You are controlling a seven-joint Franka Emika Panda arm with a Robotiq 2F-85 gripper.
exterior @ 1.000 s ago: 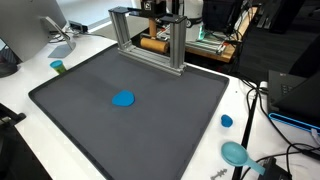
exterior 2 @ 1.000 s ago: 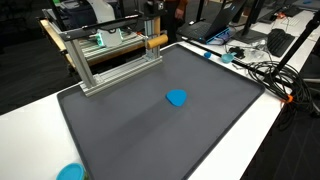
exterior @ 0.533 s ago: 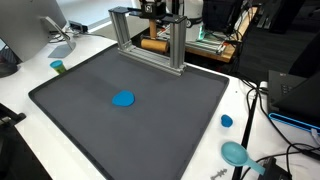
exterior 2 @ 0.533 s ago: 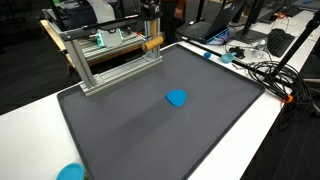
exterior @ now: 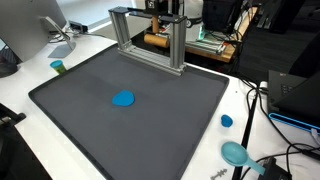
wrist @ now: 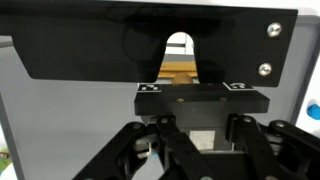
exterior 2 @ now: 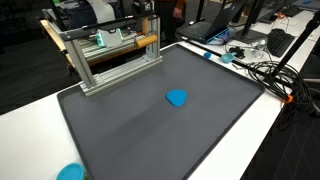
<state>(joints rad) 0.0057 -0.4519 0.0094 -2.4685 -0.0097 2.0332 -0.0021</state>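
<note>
A wooden rod hangs level beside the aluminium frame at the back of the grey mat. My gripper comes down from above and is shut on a black block above the rod. In the wrist view the gripper shows dark linkages drawn together under a black block with two markers. Above it a black plate has a keyhole slot, and a bit of wood shows through. A blue disc lies flat mid-mat, well away from the gripper.
A green cup stands off the mat's corner. A small blue cap and a teal scoop sit on the white table. Cables run along one side. Desk clutter crowds behind the frame.
The wooden rod has shifted slightly sideways along the frame with the gripper. The blue disc has not moved.
</note>
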